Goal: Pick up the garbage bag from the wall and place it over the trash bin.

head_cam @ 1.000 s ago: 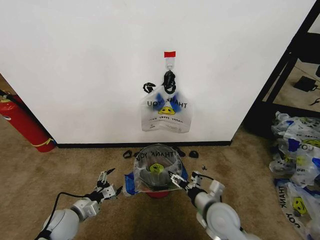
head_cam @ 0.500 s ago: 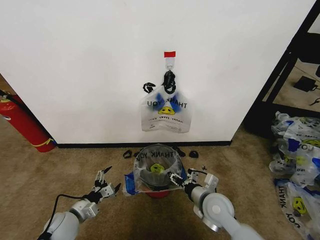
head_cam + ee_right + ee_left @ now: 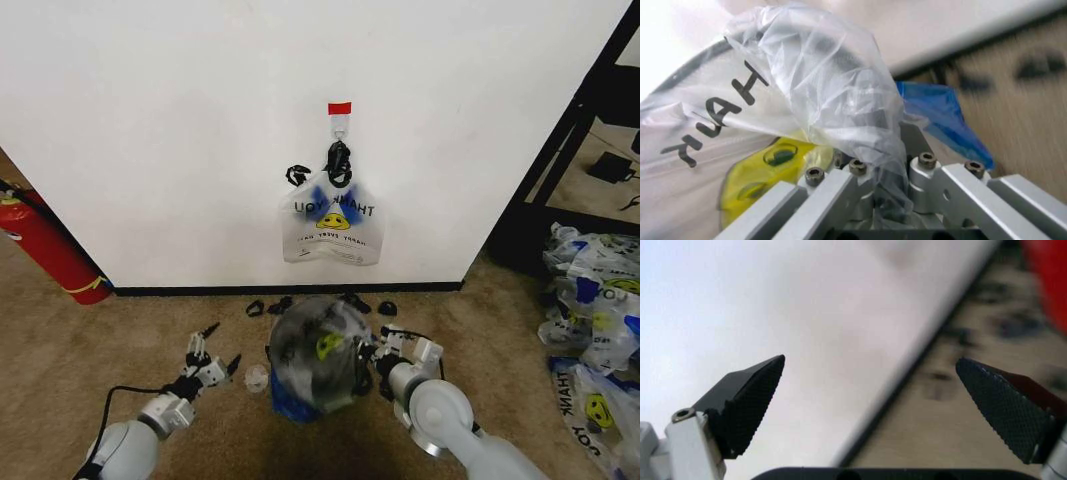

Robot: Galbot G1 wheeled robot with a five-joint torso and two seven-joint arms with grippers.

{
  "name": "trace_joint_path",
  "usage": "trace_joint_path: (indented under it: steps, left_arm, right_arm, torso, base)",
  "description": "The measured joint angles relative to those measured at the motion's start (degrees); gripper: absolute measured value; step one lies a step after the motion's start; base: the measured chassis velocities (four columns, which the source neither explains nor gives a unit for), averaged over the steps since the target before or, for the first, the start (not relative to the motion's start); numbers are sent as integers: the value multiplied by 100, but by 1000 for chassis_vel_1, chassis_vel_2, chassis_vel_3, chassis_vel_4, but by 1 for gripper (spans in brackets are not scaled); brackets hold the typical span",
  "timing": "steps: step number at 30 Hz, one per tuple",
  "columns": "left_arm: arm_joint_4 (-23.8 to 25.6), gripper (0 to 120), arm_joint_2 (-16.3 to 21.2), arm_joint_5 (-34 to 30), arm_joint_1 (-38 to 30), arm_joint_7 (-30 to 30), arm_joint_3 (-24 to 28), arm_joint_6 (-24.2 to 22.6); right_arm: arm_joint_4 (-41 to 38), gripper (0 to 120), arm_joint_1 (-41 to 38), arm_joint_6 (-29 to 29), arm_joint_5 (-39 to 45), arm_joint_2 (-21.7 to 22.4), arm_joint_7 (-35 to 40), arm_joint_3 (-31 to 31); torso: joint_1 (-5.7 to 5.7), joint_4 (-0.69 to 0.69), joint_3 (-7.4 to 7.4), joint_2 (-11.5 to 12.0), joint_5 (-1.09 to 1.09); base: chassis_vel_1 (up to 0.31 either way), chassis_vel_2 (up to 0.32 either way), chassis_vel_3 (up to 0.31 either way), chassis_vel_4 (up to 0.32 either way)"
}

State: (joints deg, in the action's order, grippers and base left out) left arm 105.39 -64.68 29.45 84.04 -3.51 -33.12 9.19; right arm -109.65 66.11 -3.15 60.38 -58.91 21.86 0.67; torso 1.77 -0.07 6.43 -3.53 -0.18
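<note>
Here the wall (image 3: 180,130) is the biggest thing, white with a black baseboard, and high on it is a small hook (image 3: 340,124) under red tape. From this hook hangs a printed bag (image 3: 331,222) against the wall. On the carpet (image 3: 90,350) below it, near the baseboard, is the garbage bag (image 3: 318,352), a crumpled translucent mass with the yellow face and blue plastic at its low side; I cannot tell the trash bin inside it. The right gripper (image 3: 366,358) is at the right side of this bag, and in the right wrist view its fingers are closed on bunched plastic. The left gripper (image 3: 208,363) hovers over the carpet, apart from the bag, fingers spread wide, holding nothing.
</note>
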Motion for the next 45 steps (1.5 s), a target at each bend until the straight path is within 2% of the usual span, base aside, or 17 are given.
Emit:
trace_joint_path:
  steps: [1, 2, 4, 7, 8, 9, 11, 14, 15, 18, 21, 26, 27, 36, 37, 43, 45]
  left_arm:
    - [173, 100, -138, -25, 8, 310, -36, -105]
    - [173, 100, -138, -25, 8, 310, -36, -105]
    - [618, 100, -389, -434, 86, 876, 21, -317]
    - [1502, 100, -665, -1840, 364, 1236, 296, -392]
    - [1502, 100, -665, -1840, 364, 1236, 296, -392]
    - [1768, 100, -681, -2346, 490, 1162, 402, -314]
    - [2136, 100, -672, -3057, 740, 774, 604, -119]
    - [2446, 100, -637, -3587, 1153, 145, 1066, 6]
    - [2446, 100, -637, -3587, 1153, 145, 1066, 6]
    - [2359, 96, -696, -3521, 1385, -104, 1619, -201]
    - [2169, 84, -875, -3475, 1371, -57, 2064, -470]
    - [2018, 69, -1069, -3606, 1209, 84, 2259, -873]
    - [1982, 62, -1122, -3670, 1152, 156, 2282, -999]
    - [1707, 29, -1426, -3758, 719, 806, 2157, -1727]
    - [1707, 29, -1426, -3758, 719, 806, 2157, -1727]
    - [1434, 4, -1552, -3650, 534, 1226, 2079, -2034]
    - [1364, 1, -1586, -3590, 490, 1317, 2065, -2073]
  right_arm:
    - [129, 1, 2, 314, -281, 13, -323, -44]
    - [129, 1, 2, 314, -281, 13, -323, -44]
    - [388, 1, -4, 760, -632, 23, -865, -93]
    - [877, 1, -15, 1282, -1235, 5, -1625, -89]
    - [877, 1, -15, 1282, -1235, 5, -1625, -89]
    - [1125, 1, -51, 1536, -1580, -41, -1933, -75]
    - [1482, 1, -138, 1930, -2066, -132, -2291, -32]
    - [1854, 1, -288, 2352, -2581, -323, -2440, 130]
    - [1854, 1, -288, 2352, -2581, -323, -2440, 130]
    - [2068, 1, -425, 2650, -2906, -555, -2338, 366]
    - [2137, 1, -512, 2848, -3139, -689, -2296, 516]
    - [2130, 1, -555, 2998, -3304, -758, -2283, 636]
    - [2137, 1, -562, 3073, -3392, -778, -2312, 641]
    - [2121, 1, -473, 3450, -3849, -814, -2595, 679]
    - [2121, 1, -473, 3450, -3849, -814, -2595, 679]
    - [1984, 1, -341, 3615, -3974, -793, -2883, 658]
    - [1938, 1, -303, 3645, -3991, -783, -2935, 653]
  torso:
    - [0, 1, 0, 0, -2]
    - [0, 1, 0, 0, -2]
    - [0, -3, 0, 0, -4]
    - [0, -1, 0, -1, -5]
    - [0, -1, 0, -1, -5]
    - [0, -3, 0, -1, -2]
    - [0, 0, 0, -1, -2]
    - [0, -1, 0, -1, -1]
    - [0, -1, 0, -1, -1]
    - [0, 0, 0, 0, -2]
    - [0, -1, 0, -1, -4]
    - [0, -1, 0, 0, -3]
    - [0, -1, 0, 0, -3]
    - [0, -1, 0, -1, -3]
    - [0, -1, 0, -1, -3]
    - [0, -1, 0, -1, -4]
    - [0, -1, 0, -1, -4]
  base:
    - [0, 0, 0, 0]
    - [0, 0, 0, 0]
    - [0, 0, 0, 0]
    - [0, 0, 0, 0]
    - [0, 0, 0, 0]
    - [0, 0, 0, 0]
    - [0, 0, 0, 0]
    - [0, 0, 0, 0]
    - [0, 0, 0, 0]
    - [0, 0, 0, 0]
    - [0, 0, 0, 0]
    - [0, 0, 0, 0]
    - [0, 0, 0, 0]
    - [0, 0, 0, 0]
    - [0, 0, 0, 0]
    - [0, 0, 0, 0]
    - [0, 0, 0, 0]
